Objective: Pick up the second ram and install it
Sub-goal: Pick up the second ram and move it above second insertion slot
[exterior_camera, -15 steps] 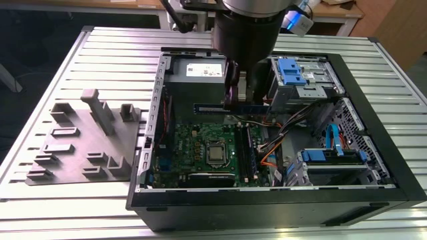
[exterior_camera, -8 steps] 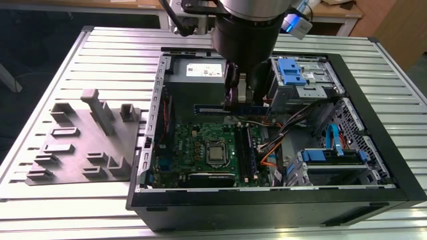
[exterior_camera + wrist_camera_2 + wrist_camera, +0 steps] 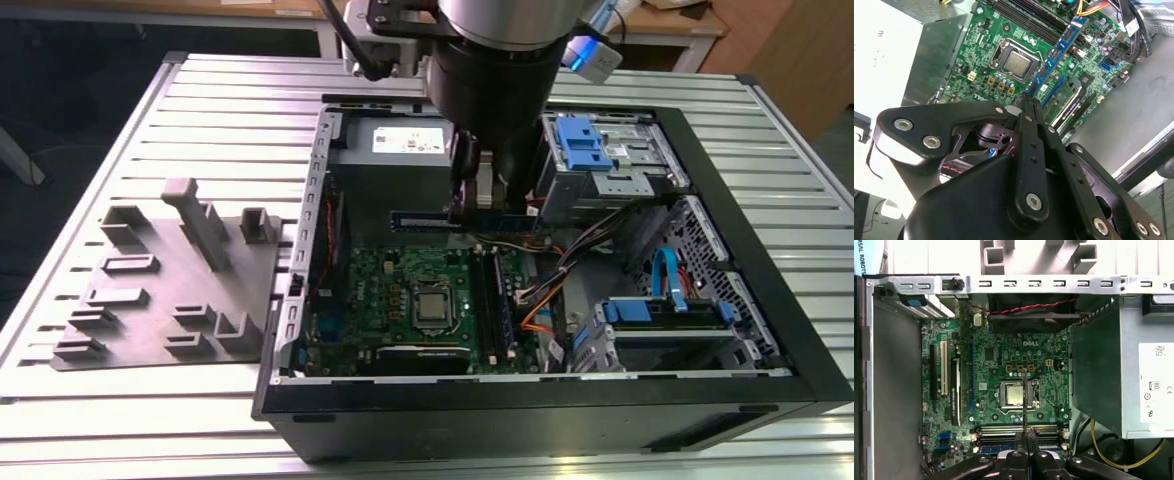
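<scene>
Exterior view, hand (image 3: 483, 208) pinching second ram (image 3: 424, 222) lengthwise, first wrist view, ram edge-on

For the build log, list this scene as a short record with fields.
gripper: shut on the memory stick
memory stick: blue, held above the motherboard, not seated in a slot
motherboard: green, lying inside the open computer case
grey holder: on the table, at the exterior view's left of the case
</scene>
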Motion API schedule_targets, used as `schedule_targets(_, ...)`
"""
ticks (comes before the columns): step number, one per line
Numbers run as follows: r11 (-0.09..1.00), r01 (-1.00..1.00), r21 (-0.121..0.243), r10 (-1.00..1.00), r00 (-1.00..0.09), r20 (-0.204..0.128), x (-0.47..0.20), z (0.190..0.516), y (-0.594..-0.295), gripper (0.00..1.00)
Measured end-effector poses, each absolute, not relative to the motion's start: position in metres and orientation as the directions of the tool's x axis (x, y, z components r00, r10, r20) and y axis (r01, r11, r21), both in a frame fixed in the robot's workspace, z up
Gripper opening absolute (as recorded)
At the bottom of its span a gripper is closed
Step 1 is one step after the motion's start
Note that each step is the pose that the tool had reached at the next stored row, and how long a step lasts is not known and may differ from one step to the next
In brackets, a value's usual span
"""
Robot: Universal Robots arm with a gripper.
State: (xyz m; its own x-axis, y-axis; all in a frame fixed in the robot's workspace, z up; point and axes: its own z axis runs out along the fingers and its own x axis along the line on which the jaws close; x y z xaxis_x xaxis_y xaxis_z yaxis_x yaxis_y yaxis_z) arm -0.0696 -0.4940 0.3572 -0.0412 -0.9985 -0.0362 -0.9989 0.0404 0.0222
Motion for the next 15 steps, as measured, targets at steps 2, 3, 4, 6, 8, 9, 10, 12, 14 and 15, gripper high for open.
schedule_targets(2,0.04,-0.999,0.023,-0.999,-0.041,-0.036,-0.069,0.355,-0.494,0.08)
schedule_targets(3,0.04,-0.999,0.023,-0.999,-0.041,-0.036,-0.069,0.353,-0.494,0.08)
schedule_targets(4,0.04,-0.999,0.023,-0.998,-0.041,-0.036,-0.069,0.352,-0.494,0.08)
schedule_targets(6,0.04,-0.999,0.023,-0.998,-0.041,-0.036,-0.069,0.349,-0.494,0.08)
schedule_targets(8,0.04,-0.999,0.024,-0.999,-0.041,-0.036,-0.069,0.347,-0.494,0.08)
schedule_targets(9,0.04,-0.999,0.024,-0.999,-0.041,-0.036,-0.069,0.345,-0.494,0.08)
schedule_targets(10,0.04,-0.999,0.024,-0.999,-0.041,-0.036,-0.068,0.343,-0.494,0.08)
schedule_targets(12,0.04,-0.999,0.024,-0.999,-0.041,-0.036,-0.068,0.341,-0.494,0.08)
schedule_targets(14,0.04,-0.999,0.024,-0.999,-0.041,-0.036,-0.068,0.34,-0.493,0.08)
schedule_targets(15,0.04,-0.999,0.024,-0.999,-0.041,-0.036,-0.068,0.339,-0.492,0.08)
